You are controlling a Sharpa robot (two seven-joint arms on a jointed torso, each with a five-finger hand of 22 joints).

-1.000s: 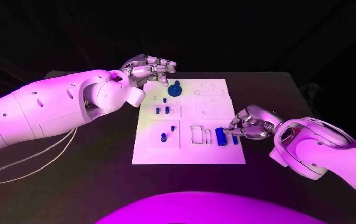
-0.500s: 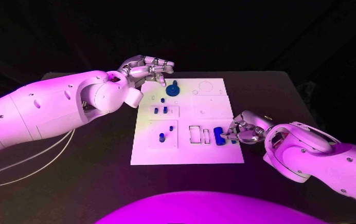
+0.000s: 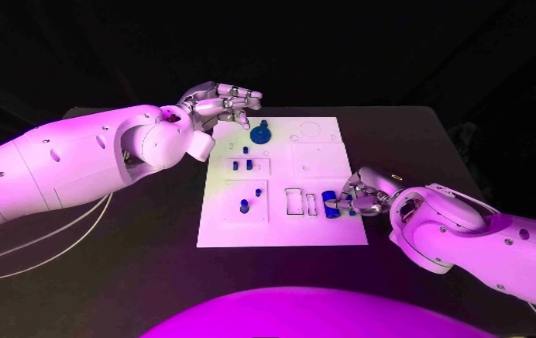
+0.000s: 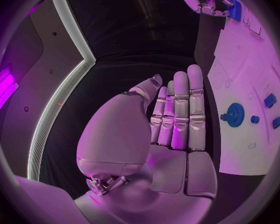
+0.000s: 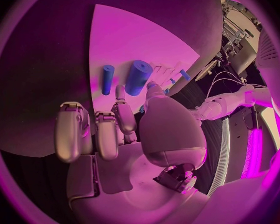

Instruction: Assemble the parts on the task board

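My right hand sits at the board's right edge, fingertips on the big blue cylinder; firm grip? can't tell. Small peg lies beside it. Left hand open, hovering nr the gear.

magenta-violet light is flooding the scene from above and in front, washing the white rectangular task board and the glossy white left arm in pink. the room behind the matt black table is falling into near-total darkness. soft highlights are glinting on the arm shells, while a faint shadow is lying beneath the silver many-fingered right hand. both wrist views are bending straight edges towards their dark circular rims, and a bright white strip is glaring there.
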